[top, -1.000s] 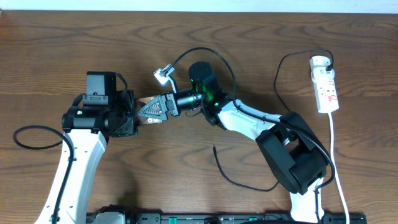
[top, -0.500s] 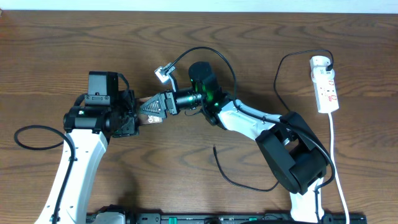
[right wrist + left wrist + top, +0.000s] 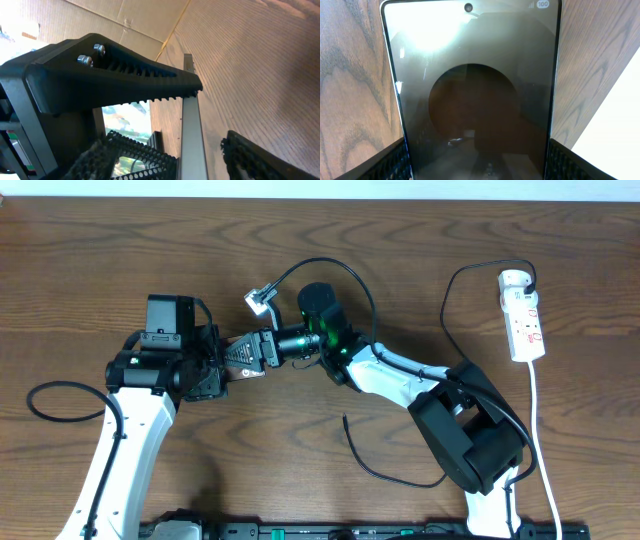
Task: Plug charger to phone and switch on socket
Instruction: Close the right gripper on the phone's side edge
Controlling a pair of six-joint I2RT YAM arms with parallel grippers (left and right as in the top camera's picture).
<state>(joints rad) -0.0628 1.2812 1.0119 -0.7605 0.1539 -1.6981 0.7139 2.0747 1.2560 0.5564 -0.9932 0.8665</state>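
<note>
The phone [image 3: 477, 90] fills the left wrist view, dark and glossy, with my left gripper [image 3: 477, 162] shut on its two long sides. Overhead, both grippers hide most of it. My right gripper [image 3: 242, 352] meets the left gripper [image 3: 215, 370] from the right. It straddles the phone's silver edge [image 3: 192, 140], open, with a gap to its right finger [image 3: 255, 160]. The charger [image 3: 385, 475] lies curved on the table in front of the right arm, and its free end [image 3: 346, 420] lies loose. The white socket [image 3: 525, 320] lies at the far right.
A black cable with a pale connector [image 3: 262, 300] loops above the right wrist. The left arm's black cable [image 3: 45, 405] curls at the left. A white cord [image 3: 545, 460] runs from the socket toward the front edge. The right arm's base [image 3: 470, 435] stands front right.
The right gripper has moved a little left toward the left gripper, and its jaws have narrowed around the phone's edge. The left arm has shifted slightly right, still holding the phone.
</note>
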